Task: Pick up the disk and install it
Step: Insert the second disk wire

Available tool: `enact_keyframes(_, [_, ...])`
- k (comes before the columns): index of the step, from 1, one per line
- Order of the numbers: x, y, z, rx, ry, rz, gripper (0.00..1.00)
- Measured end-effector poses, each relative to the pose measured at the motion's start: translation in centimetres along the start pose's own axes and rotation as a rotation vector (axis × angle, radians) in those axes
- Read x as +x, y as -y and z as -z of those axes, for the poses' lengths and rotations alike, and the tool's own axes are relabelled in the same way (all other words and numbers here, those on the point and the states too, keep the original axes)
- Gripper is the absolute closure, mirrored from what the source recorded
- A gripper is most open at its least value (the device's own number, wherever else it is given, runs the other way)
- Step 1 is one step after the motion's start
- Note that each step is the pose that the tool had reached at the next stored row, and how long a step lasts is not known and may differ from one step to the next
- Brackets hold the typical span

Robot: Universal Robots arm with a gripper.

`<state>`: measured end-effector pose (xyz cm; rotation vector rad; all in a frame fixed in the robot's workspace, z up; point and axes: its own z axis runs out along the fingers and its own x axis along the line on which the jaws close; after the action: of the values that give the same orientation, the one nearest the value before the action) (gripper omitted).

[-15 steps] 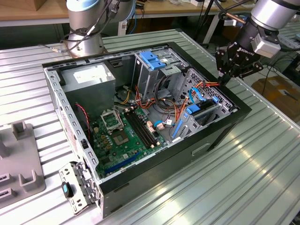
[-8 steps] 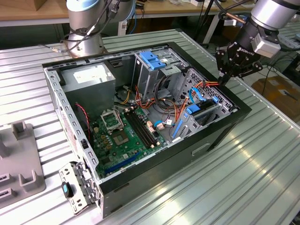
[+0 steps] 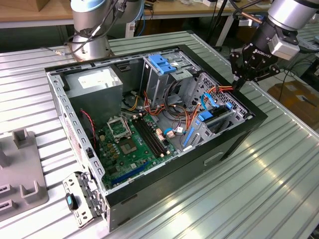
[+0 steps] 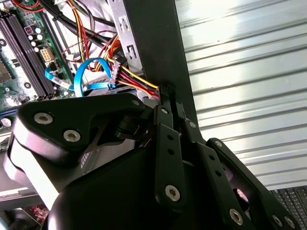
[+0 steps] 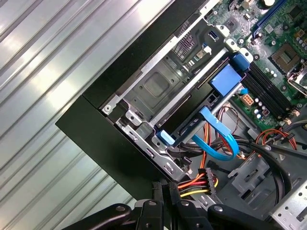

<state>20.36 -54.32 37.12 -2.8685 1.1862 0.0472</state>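
The disk (image 3: 206, 117) is sitting edge-on in a slot of the drive bay at the end of the open computer case (image 3: 75, 130) on the exterior view's right. What is showing of it is mostly its bright blue plastic frame, with a broad blue tab, clear in the first wrist view (image 5: 224, 79), and a thin dark slab running along the slot behind it. Its flat face and label are hidden by the bay's metal walls. A flat blue ribbon cable (image 5: 216, 132) is looping just beside it, and a bundle of red, yellow and black wires (image 5: 199, 181) is ending in a small plug near the case's black rim.

The arm is reaching in from the far right of the exterior view and tilting downward, with the black gripper (image 3: 238, 82) hanging over the far right corner of the case, above the drive bay. In both wrist views the jaws are nearly shut (image 4: 168, 93), their tips closed on the coloured wire bundle at the case's edge (image 5: 165, 189). The gripper is sitting apart from the disk, holding the wire bundle.

The case is lying on its side on a ribbed metal table (image 3: 259, 189), its green circuit board (image 3: 134, 142) facing up.
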Motion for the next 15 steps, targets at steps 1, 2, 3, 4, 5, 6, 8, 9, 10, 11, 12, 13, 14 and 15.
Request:
enact_keyframes(1, [0.0,0.0,0.06,0.0,0.0,0.0,0.84])
enact_keyframes(2, [0.0,0.0,0.06,0.0002,0.0002,0.0,0.84])
enact_keyframes(3, [-0.01,0.01,0.08,0.0,0.0001,0.0,0.84])
enact_keyframes(4, [-0.02,-0.01,0.1,0.0,-0.0001,0.0,0.84])
enact_keyframes(5, [-0.08,-0.06,0.11,-0.0002,-0.0003,0.0,0.84])
enact_keyframes(6, [-0.21,-0.19,0.1,-0.0001,-0.0002,0.0,0.84])
enact_keyframes(8, [-0.44,-0.42,0.08,0.0,-0.0001,0.0,0.84])
enact_keyframes(9, [-0.61,-0.6,0.08,-0.0001,-0.0001,0.0,0.84])
enact_keyframes(10, [-0.76,-0.75,0.07,0.0,-0.0001,0.0,0.84])
enact_keyframes(11, [-0.84,-0.83,0.07,-0.0001,-0.0001,0.0,0.84])
enact_keyframes(12, [-0.92,-0.91,0.07,-0.0001,-0.0001,0.0,0.84])
enact_keyframes(13, [-1.1,-1.09,0.06,-0.0001,-0.0001,0.0,0.84])
enact_keyframes(14, [-1.19,-1.19,0.06,0.0,-0.0001,0.0,0.84])
enact_keyframes(15, [-1.26,-1.25,0.06,0.0,-0.0001,0.0,0.84])
